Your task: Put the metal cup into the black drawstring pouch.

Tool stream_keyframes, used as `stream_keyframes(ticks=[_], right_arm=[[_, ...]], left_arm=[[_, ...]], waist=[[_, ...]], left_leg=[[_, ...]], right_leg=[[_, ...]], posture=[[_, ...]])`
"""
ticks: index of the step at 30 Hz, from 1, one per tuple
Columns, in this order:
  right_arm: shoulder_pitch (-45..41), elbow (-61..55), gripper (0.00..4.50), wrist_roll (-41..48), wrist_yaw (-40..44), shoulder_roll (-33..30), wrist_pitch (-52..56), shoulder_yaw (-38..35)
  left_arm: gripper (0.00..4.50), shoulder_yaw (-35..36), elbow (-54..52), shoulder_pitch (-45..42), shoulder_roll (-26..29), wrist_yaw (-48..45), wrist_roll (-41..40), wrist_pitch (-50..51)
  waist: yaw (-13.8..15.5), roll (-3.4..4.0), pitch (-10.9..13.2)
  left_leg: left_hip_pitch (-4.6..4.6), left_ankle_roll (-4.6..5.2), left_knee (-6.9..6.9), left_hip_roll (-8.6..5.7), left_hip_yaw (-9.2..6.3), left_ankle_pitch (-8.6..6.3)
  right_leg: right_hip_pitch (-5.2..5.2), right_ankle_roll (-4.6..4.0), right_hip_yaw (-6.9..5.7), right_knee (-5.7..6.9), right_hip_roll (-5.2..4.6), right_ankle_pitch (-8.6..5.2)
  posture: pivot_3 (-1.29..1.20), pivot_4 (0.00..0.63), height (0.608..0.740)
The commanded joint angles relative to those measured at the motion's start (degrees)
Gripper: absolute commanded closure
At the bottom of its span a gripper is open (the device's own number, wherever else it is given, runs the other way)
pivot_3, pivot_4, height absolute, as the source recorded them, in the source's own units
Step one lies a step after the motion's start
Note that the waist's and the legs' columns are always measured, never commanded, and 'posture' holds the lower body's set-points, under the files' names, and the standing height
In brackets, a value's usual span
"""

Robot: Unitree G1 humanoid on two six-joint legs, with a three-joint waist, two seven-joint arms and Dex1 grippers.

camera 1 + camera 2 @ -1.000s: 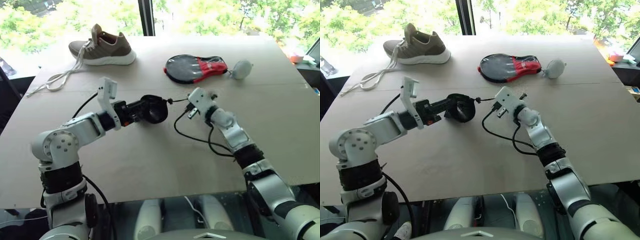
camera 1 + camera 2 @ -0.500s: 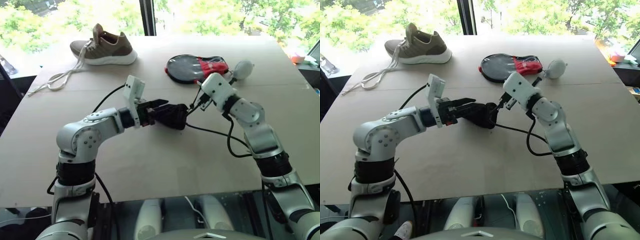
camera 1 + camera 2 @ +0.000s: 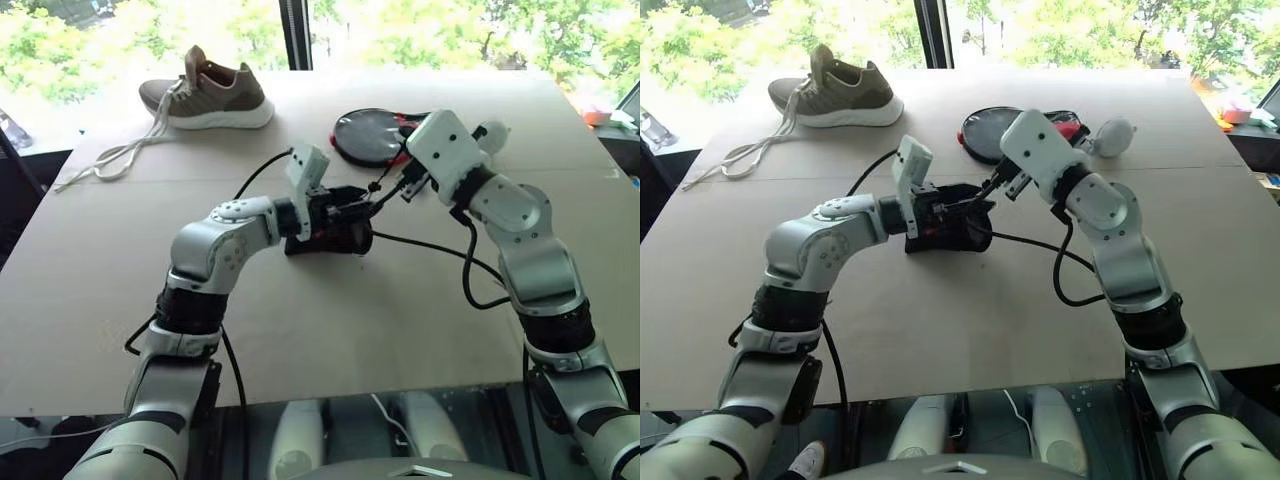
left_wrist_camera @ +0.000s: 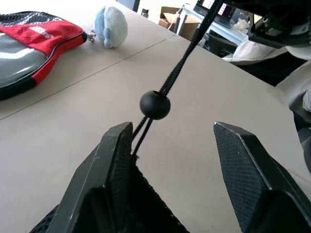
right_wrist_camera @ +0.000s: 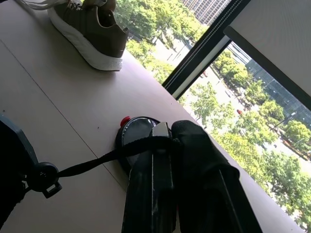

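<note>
- Cardboard-covered table [image 3: 300,330] carries the black drawstring pouch [image 3: 335,232] at its middle.
- Left gripper [image 4: 170,160] stands parted at the pouch mouth.
- Right gripper [image 5: 163,160] pinches the pouch's cord [image 5: 92,162] taut.

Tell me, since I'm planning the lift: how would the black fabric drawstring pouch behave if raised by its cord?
The black fabric drawstring pouch would likely sag and swing. Its cord, pinched by the right gripper, runs taut, so pulling probably cinches the mouth.

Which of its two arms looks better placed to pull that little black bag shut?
The right. The right gripper is shut on the drawstring cord, already taut from the black drawstring pouch. The left gripper stands open at the pouch's mouth.
</note>
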Motion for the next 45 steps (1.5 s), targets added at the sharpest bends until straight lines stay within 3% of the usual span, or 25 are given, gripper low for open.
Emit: stream_keyframes(ticks=[1, 9, 15, 16, 26, 36, 45], right_arm=[[-1.6, -3.4, 4.5, 0.6, -0.2, 0.0, 0.4, -1.2], [-1.7, -3.9, 4.5, 0.6, -0.4, 0.4, 0.9, -0.8], [-1.6, -4.8, 4.5, 0.7, -0.2, 0.5, 1.7, -0.5], [-1.6, -5.0, 4.5, 0.8, -0.1, 0.4, 1.9, -0.5], [-1.0, -4.7, 4.5, 1.2, -0.9, 0.2, 3.4, -2.2], [-5.3, 18.0, 4.5, 10.9, -11.7, -1.1, 4.8, -25.9], [-3.1, 28.1, 4.5, 14.5, -15.6, -3.6, 1.4, -27.2]], left_arm=[[1.81, -0.3, 0.9, -2.7, -1.1, -2.1, 1.5, -3.2], [1.81, -1.0, 3.6, -3.8, -2.5, -4.6, 4.4, -5.6], [4.26, -1.3, 5.4, -4.4, -4.3, -4.8, 6.1, -7.3], [4.34, -1.4, 5.7, -4.4, -4.6, -4.8, 6.3, -7.6], [4.34, -2.5, 5.3, -2.9, -4.7, -6.3, 8.0, -7.4], [4.34, -6.0, 6.1, 4.4, 1.9, -7.1, 13.9, -6.2], [4.34, -6.2, 5.3, 7.2, 3.1, -5.6, 15.0, -5.5]], waist=[[0.2, 0.0, 0.0], [0.7, 0.0, 0.0], [0.7, 0.0, 0.0], [0.7, 0.0, 0.0], [0.7, 0.0, 0.0], [0.6, 0.04, 0.0], [0.6, 0.16, -0.1]], left_leg=[[-0.01, 0.0, -0.02, 0.01, 0.0, 0.0], [-0.03, -0.01, -0.27, 0.01, 0.01, 0.01], [-0.02, -0.01, -0.27, 0.01, 0.0, 0.01], [-0.02, -0.01, -0.27, 0.01, 0.01, 0.01], [-0.02, -0.01, -0.27, 0.01, 0.01, 0.01], [0.06, -0.01, -0.3, 0.01, 0.08, 0.01], [0.12, -0.01, -0.4, 0.03, 0.2, 0.01]], right_leg=[[0.0, 0.0, 0.0, -0.04, 0.0, 0.0], [0.0, 0.01, -0.02, -0.31, 0.03, 0.0], [0.0, 0.01, -0.03, -0.3, 0.03, 0.0], [0.0, 0.01, -0.02, -0.3, 0.03, 0.0], [0.0, 0.0, -0.02, -0.29, 0.04, 0.0], [0.02, 0.0, 0.02, -0.26, 0.03, 0.01], [0.0, 0.0, 0.17, -0.27, 0.04, 0.01]], posture=[[0.0, 0.15, 0.74], [0.0, 0.15, 0.74], [0.0, 0.15, 0.74], [0.0, 0.15, 0.74], [0.0, 0.15, 0.74], [0.0, 0.15, 0.74], [0.0, 0.15, 0.74]])
